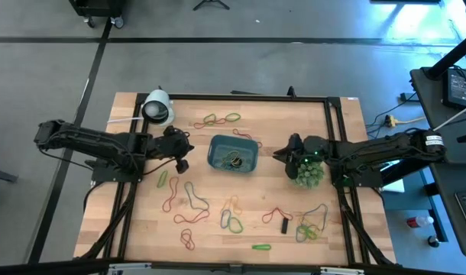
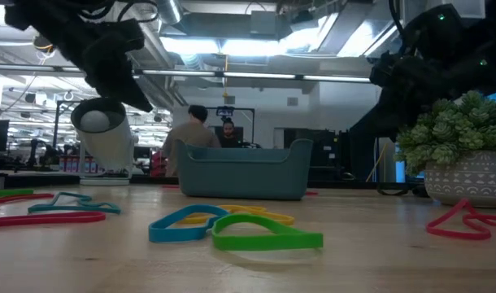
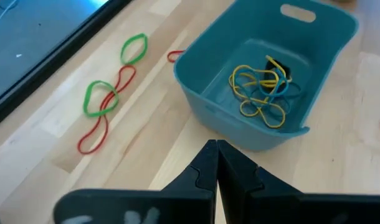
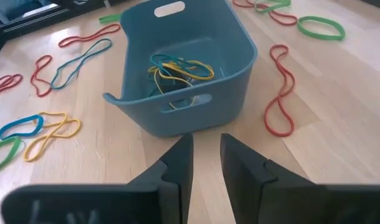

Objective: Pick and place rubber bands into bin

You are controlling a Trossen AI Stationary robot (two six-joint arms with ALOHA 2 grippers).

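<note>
The blue-teal bin [image 1: 215, 145] stands mid-table and shows in every view, also in the low view [image 2: 244, 175]. A tangle of yellow, blue and dark rubber bands [image 3: 261, 93] [image 4: 174, 71] lies in it. Other rubber bands lie loose on the wood: green and red ones [image 1: 221, 119] beyond the bin, red ones [image 1: 189, 202], a blue and green pair [image 2: 232, 229] toward the near edge. My left gripper [image 3: 216, 157] is shut and empty, just left of the bin [image 3: 227, 121]. My right gripper [image 4: 206, 155] is open and empty, just right of the bin [image 4: 177, 118].
A white dome-shaped object [image 1: 156, 107] stands at the far left. A spiky green plant in a pot [image 1: 309, 174] [image 2: 463, 138] sits under my right arm. A small black block [image 1: 284, 225] lies near the near edge. People [image 2: 195, 130] are in the room beyond.
</note>
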